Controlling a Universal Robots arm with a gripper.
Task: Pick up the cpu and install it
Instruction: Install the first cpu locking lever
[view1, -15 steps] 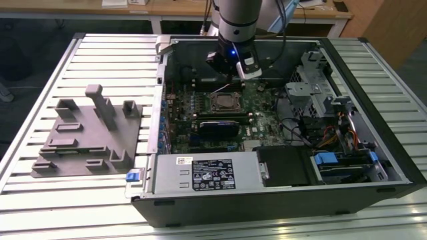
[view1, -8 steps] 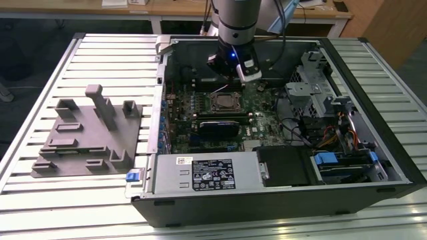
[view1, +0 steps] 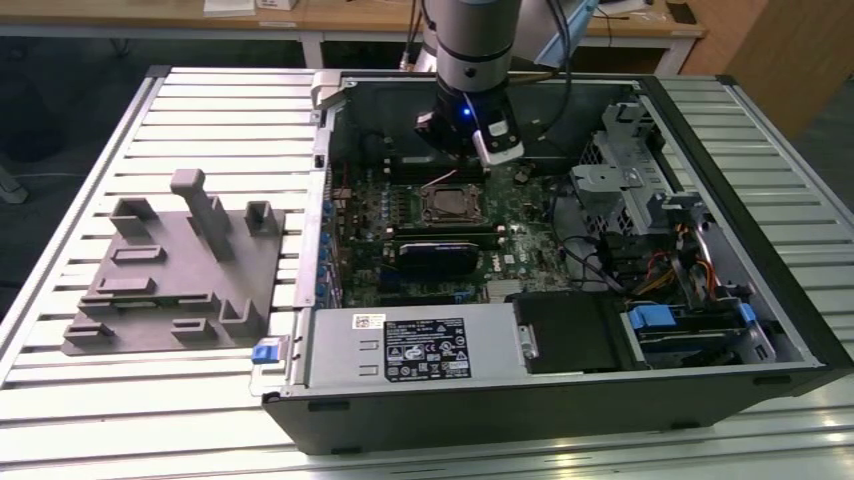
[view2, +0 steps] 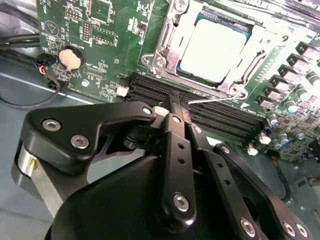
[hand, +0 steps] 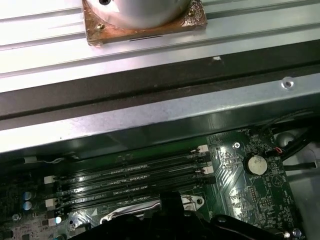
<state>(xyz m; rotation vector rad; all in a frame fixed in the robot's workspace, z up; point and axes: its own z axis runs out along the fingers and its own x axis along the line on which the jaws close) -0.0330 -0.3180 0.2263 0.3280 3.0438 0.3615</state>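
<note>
The cpu (view2: 215, 47), a flat square with a pale silver top, lies inside the dark socket frame (view2: 167, 47) on the green motherboard; in the exterior view the cpu (view1: 446, 207) sits at the middle of the open case. My gripper (view1: 461, 148) hangs just behind the socket, over the memory slots (view2: 220, 117). In the second wrist view the black fingers (view2: 175, 135) meet at their tips, gripper (view2: 175, 100) shut with nothing between them. The thin wire lever (view2: 212, 99) of the socket runs close past the fingertips. The gripper's dark body (hand: 170, 222) also edges into the first wrist view.
A grey plastic tray (view1: 174, 270) with upright blocks lies at the exterior view's left of the case. A power supply (view1: 414, 345) fills the case's near side, with drive cages and cables (view1: 654, 250) at the right. The case wall (hand: 150, 120) runs close behind the memory slots.
</note>
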